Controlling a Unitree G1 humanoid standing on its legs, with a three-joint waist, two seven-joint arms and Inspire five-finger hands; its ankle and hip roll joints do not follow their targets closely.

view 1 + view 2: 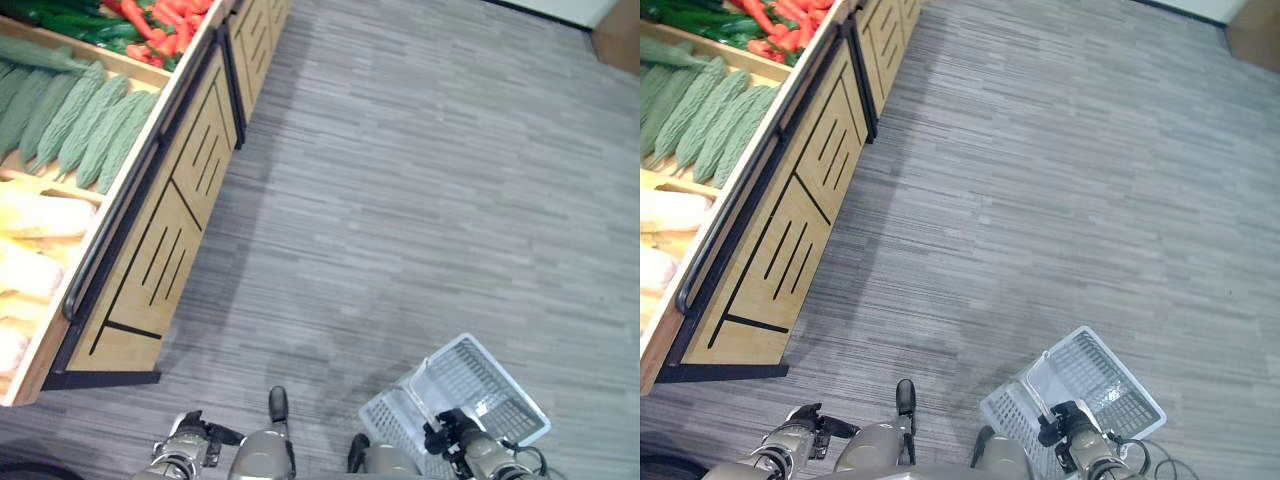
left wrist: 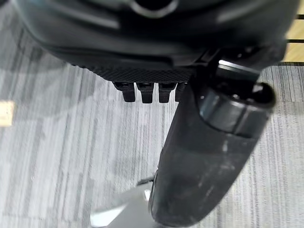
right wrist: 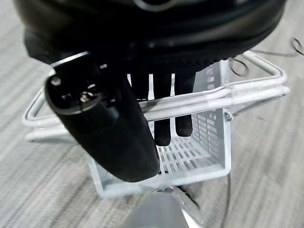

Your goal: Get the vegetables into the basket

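Item: white plastic basket, openwork walls, wire handles; carried low at the robot's right side above the grey plank floor, apparently empty. Holder: right robot hand, fingers hooked through and over the wire handles with the thumb across in front, so it is clamped on the handle; this grip lets the basket hang level with its mouth up, ready to receive produce. Item: left robot hand, low at the robot's left side over bare floor; fingers and thumb wide open, holding nothing, judged to be parked free for picking. Item: wooden produce counter, slatted front with a dark rail along its edge, standing to the robot's left and well apart from both hands. Stock in its compartments, far to near: red and green peppers; ridged pale-green bitter gourds laid side by side; pale yellowish cabbages, exact kind hard to tell. Status, as a judgement: no vegetable taken yet; the robot must close on the counter before the free hand can reach any compartment, and the basket must stay upright meanwhile.
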